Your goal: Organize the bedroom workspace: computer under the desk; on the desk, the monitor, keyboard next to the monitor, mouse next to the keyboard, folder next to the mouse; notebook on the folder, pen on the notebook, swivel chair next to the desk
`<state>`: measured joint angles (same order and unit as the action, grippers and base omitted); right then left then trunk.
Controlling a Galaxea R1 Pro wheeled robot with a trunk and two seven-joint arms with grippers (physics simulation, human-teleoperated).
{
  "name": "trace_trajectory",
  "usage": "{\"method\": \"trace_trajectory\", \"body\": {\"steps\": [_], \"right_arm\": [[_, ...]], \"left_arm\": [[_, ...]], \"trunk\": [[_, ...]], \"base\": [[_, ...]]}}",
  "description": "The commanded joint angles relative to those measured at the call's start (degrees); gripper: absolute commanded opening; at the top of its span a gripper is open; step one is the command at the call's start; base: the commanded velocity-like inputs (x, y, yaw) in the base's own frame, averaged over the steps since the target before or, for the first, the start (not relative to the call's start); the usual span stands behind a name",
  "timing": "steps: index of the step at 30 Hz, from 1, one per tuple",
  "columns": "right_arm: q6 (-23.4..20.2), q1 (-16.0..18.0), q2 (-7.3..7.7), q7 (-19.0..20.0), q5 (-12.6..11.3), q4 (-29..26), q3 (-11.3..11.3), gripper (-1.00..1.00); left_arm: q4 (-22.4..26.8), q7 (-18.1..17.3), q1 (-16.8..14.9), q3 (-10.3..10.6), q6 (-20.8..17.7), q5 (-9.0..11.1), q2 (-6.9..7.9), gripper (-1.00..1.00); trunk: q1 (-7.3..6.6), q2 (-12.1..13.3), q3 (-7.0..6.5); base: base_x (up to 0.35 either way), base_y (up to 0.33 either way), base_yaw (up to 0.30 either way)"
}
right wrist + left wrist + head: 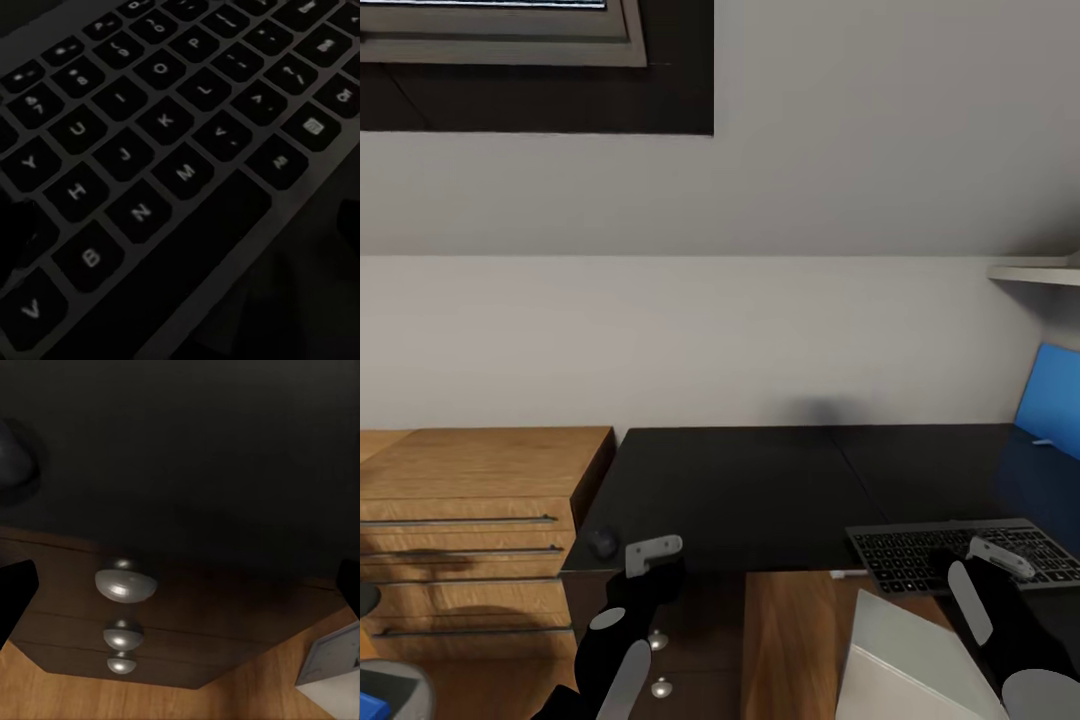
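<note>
Head view: slim black keyboard [960, 553] lies on glossy black desk [760, 490].

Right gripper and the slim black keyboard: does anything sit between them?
Nothing visible does. The right gripper hangs directly over the slim black keyboard at the long black desk's front edge, and its wrist view looks straight onto the dark keys.

The desk [760, 490] stands against the wall, a wooden cabinet [480, 530] flush at its nine o'clock side. The keyboard [960, 552] lies on the desk's near edge toward four o'clock, the monitor [1050, 400] upright behind it at three o'clock. The computer [910, 665] sits on the floor before the desk at five o'clock.
</note>
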<state>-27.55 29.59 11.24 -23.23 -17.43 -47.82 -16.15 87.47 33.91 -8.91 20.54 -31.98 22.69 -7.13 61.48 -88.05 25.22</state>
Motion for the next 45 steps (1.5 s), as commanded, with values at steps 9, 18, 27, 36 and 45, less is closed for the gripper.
{"method": "trace_trajectory", "body": {"steps": [9, 18, 27, 36, 45], "right_arm": [[-0.14, 0.03, 0.01, -0.41, -0.59, -0.08, 0.06, 1.0], [-0.14, 0.03, 0.01, -0.5, -0.59, -0.08, 0.06, 1.0], [-0.14, 0.03, 0.01, -0.5, -0.59, -0.1, 0.06, 1.0], [-0.14, 0.03, 0.01, -0.43, -0.59, -0.17, 0.06, 1.0], [-0.14, 0.03, 0.01, -0.41, -0.59, -0.16, 0.06, 1.0]], "left_arm": [[0.17, 0.62, -0.06, 0.11, -0.1, 0.6, 0.01, 1.0], [0.18, 0.54, -0.06, 0.11, -0.1, 0.6, 0.01, 1.0], [0.29, 0.54, -0.06, 0.11, -0.1, 0.6, 0.01, 1.0], [0.33, 0.55, -0.06, 0.2, -0.1, 0.6, -0.07, 1.0], [-0.19, 0.38, -0.06, 0.18, -0.17, 0.54, 0.16, 1.0]], "trunk": [[1.98, -3.66, 1.69], [2.2, -4.07, 1.87], [2.2, -4.07, 1.87], [3.52, -6.47, 2.95], [3.52, -6.47, 2.95]], "base": [[0.0, 0.0, 0.0], [0.0, 0.0, 0.0], [0.0, 0.0, 0.0], [0.0, 0.0, 0.0], [0.005, 0.008, 0.0]]}}
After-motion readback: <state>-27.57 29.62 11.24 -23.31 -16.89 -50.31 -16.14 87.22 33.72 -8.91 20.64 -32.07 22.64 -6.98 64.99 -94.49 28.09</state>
